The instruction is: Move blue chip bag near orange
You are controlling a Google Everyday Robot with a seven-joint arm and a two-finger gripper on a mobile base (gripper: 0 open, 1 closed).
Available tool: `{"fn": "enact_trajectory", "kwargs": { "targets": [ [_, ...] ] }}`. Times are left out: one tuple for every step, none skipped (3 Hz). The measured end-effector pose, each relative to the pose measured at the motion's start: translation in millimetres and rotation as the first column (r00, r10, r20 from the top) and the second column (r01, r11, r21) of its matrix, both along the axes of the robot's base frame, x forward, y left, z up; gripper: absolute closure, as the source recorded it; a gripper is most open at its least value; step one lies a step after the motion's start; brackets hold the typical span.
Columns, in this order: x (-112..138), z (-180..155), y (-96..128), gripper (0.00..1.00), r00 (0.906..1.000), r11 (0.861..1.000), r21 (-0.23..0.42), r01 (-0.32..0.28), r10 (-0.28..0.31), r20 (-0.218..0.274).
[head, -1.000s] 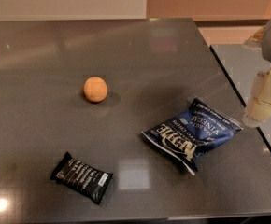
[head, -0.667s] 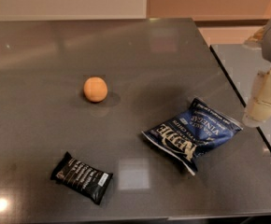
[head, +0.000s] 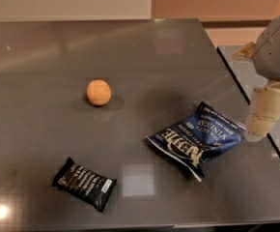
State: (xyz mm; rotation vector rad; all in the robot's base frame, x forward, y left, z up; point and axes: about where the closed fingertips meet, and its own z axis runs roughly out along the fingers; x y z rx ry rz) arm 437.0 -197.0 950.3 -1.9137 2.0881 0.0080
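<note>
No change since a moment ago: cream gripper [head: 257, 127], fully open; crinkly navy-blue chip bag [head: 198, 140] just left of it, small round orange fruit [head: 98, 92] well beyond; move not begun

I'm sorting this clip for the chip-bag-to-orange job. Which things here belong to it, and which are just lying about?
Part of the job:
- blue chip bag, lying flat, right of centre
- orange, to its left and further back
- gripper, just right of the bag, at the table's right edge

Just lying about:
- black snack packet, front left
</note>
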Motion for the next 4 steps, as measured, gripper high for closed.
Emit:
{"fn": "enact_trajectory", "kwargs": {
  "targets": [
    [-6, -20, 14, 0.00, 0.9891, 0.989, -0.005, -0.147, 0.146, -0.014],
    [-9, -42, 25, 0.00, 0.9647, 0.964, -0.040, -0.263, 0.262, -0.025],
    [-9, -68, 31, 0.00, 0.9363, 0.934, -0.065, -0.350, 0.347, -0.052],
    [-7, -96, 33, 0.00, 0.9172, 0.914, -0.088, -0.396, 0.389, -0.086]
  ]
}}
